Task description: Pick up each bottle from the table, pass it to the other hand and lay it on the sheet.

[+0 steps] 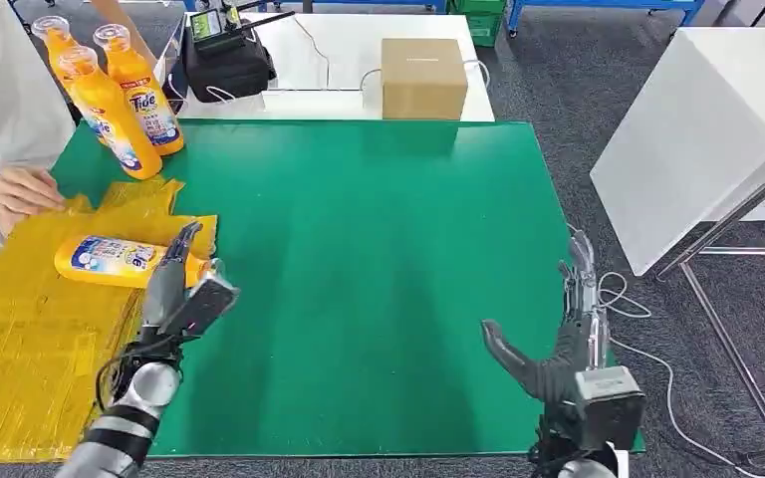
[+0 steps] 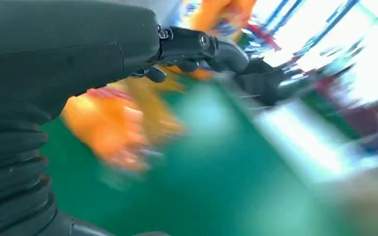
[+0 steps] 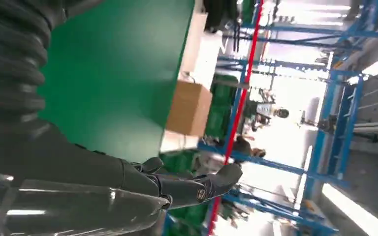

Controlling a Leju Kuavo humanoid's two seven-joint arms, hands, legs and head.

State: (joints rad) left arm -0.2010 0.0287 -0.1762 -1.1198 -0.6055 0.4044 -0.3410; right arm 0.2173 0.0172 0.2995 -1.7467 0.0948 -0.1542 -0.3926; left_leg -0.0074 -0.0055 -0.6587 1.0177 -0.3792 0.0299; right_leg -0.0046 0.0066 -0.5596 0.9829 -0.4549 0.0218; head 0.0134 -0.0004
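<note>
Plastic orange bottle (image 1: 120, 260) lies on the crinkled yellow sheet (image 1: 30, 339); our left hand (image 1: 181, 289), fingers apart, hovers beside it. Our right hand (image 1: 558, 339) is spread over smooth green mat (image 1: 379, 279).

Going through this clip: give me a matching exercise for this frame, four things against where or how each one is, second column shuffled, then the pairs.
Things:
1. lying bottle
2. standing bottles
3. cardboard box
4. right hand

Places or states:
A. on the white table beyond the green mat
B. open, at the mat's right edge, holding nothing
C. on its side on the yellow sheet
D. upright at the mat's far left corner

Pairs: 1-C, 2-D, 3-A, 4-B
</note>
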